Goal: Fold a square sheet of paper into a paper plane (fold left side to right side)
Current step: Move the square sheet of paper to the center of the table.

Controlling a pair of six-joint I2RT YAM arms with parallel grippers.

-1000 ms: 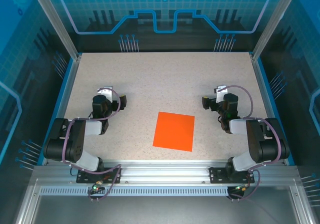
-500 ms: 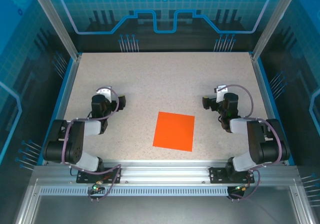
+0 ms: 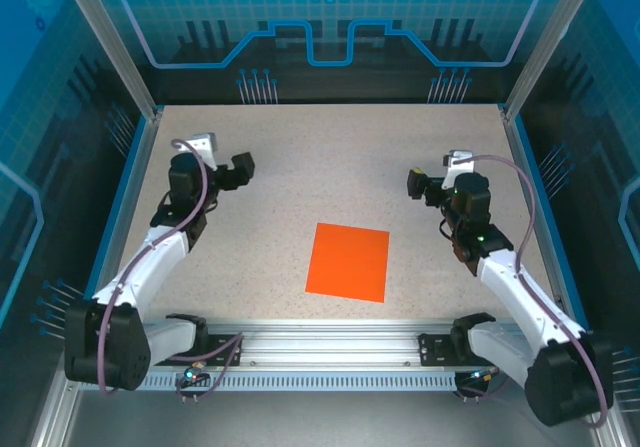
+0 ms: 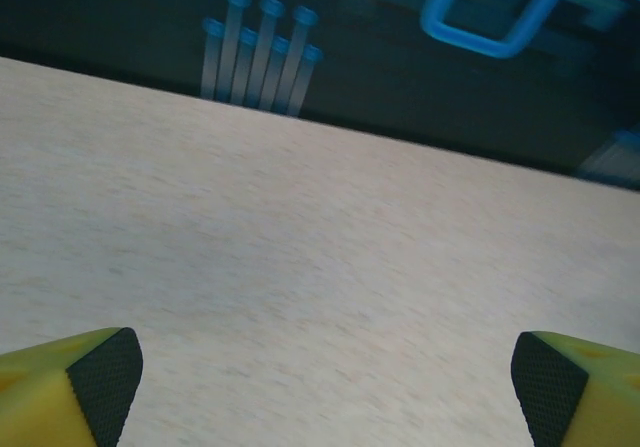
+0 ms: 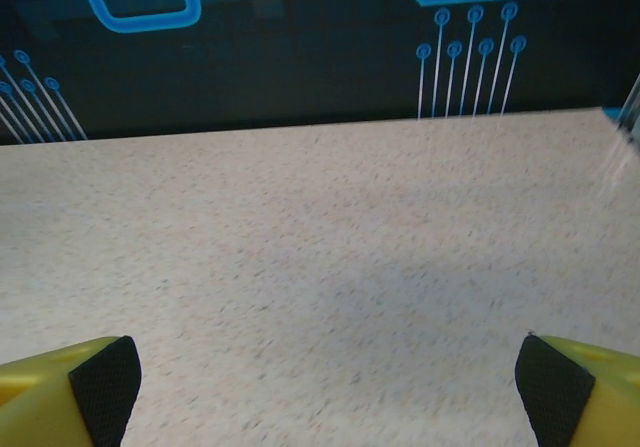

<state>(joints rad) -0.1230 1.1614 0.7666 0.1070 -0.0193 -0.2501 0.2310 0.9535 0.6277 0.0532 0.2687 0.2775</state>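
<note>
Square sheet of paper (image 3: 348,261) lies flat on the table (image 3: 330,147), near the front edge, roughly midway between the two arms. Left pincer (image 3: 240,170) is wide open with nothing in it, over bare table up-left of the sheet, well apart from it. Right pincer (image 3: 416,183) is in the same condition: wide open, empty, up-right of the sheet, well apart. In the wrist views the pads (image 4: 105,372) (image 5: 100,377) sit spread, with speckled table between them.

The square sheet of paper (image 3: 348,261) lies flat on the tabletop (image 3: 330,157), close to its near edge, roughly midway between its left and right edges.
</note>
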